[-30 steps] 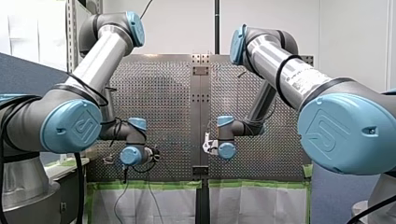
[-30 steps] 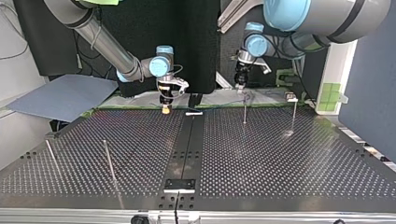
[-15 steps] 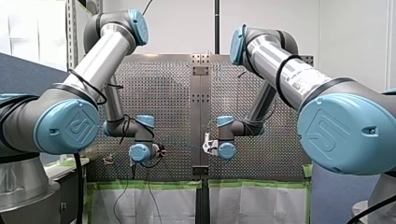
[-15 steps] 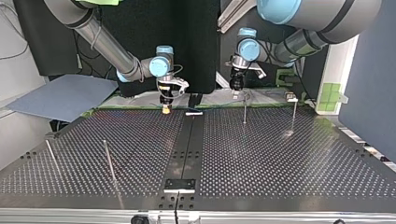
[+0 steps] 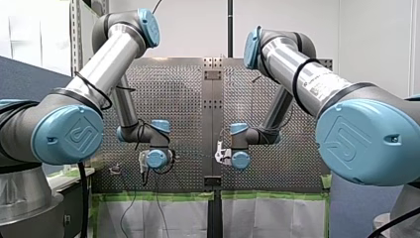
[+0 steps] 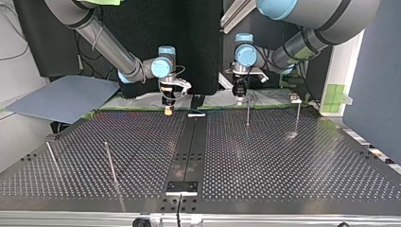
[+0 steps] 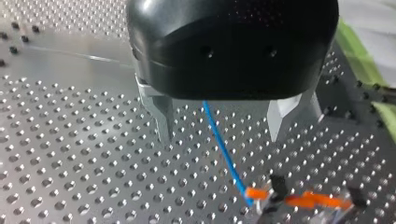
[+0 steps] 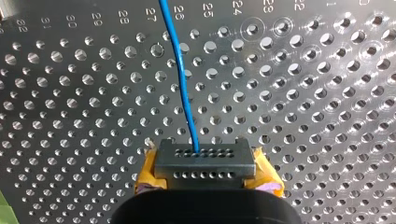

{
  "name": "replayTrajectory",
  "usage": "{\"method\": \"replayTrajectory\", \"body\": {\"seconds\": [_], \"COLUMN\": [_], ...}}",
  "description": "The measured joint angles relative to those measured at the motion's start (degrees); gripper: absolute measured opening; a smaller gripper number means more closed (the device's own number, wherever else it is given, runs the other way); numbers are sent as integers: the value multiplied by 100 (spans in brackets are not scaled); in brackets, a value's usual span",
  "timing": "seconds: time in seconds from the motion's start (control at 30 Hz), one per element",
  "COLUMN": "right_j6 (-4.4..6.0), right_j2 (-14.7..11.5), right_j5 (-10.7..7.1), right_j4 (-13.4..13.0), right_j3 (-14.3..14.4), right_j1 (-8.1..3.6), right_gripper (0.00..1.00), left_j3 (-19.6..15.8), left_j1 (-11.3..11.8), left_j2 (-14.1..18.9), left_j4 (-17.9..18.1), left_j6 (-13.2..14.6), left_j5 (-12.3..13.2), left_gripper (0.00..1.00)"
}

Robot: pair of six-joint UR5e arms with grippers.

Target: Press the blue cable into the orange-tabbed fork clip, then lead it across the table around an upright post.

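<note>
The blue cable (image 7: pixel 224 149) is a thin, smooth, round wire. In the left wrist view it runs from between the left jaws down to the clip (image 7: pixel 299 201), a small dark fork with bright orange plastic tabs, which stands close to the green-taped edge of the surface (image 7: pixel 70 163). The cable meets the clip at one orange tab and looks to lie in the fork. The clip is partly cut off there, so how firmly the cable sits cannot be told.

The left jaws are released. Their two bare metal fingers (image 7: pixel 161 116) stand well apart on either side of the cable and touch neither it nor the surface.

The right jaws are clenched, grasping the cable between yellow pads (image 8: pixel 148 172) that back a dark block drilled with small holes. The cable leaves ahead of them in a gentle bend over the surface.

The pressing step therefore seems done or nearly so, while the leading step is not yet begun. The nearest post (image 6: pixel 248 113), a slim shiny metal rod, stands upright just inside the same taped edge. Other rods stand further along that edge and towards the opposite corner. No cable shows around any of them.

The surface is gleaming metal plate pierced by a regular grid of small holes, with a darker strip down its middle.
</note>
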Motion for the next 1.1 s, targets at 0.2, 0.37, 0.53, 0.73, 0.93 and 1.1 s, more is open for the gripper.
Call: {"method": "replayTrajectory", "body": {"seconds": [0.2, 0.37, 0.53, 0.73, 0.93, 1.1], "right_j6": [8, 11, 14, 15, 13, 12], "right_j2": [0, 1, 0, 0, 0, 0], "right_j5": [1, -10, -16, -24, -20, -18], "right_j4": [0, 1, 24, 70, 140, 143], "right_j3": [0, 1, -2, 0, 0, -2], "right_j1": [1, 3, 7, 15, 17, 18], "right_gripper": [0, 0, 0, 0, 0, 0], "left_j3": [185, 378, 486, 757, 1094, 1333], "left_j1": [-44, -63, -68, -81, -115, -148], "left_j2": [-30, -35, -107, -380, -689, -742], "left_j4": [-97, -302, -467, -762, -1101, -1309], "left_j6": [-41, -119, -195, -218, -222, -184], "left_j5": [-195, -170, -121, -76, -78, -200], "left_gripper": [100, 100, 100, 100, 100, 100]}}
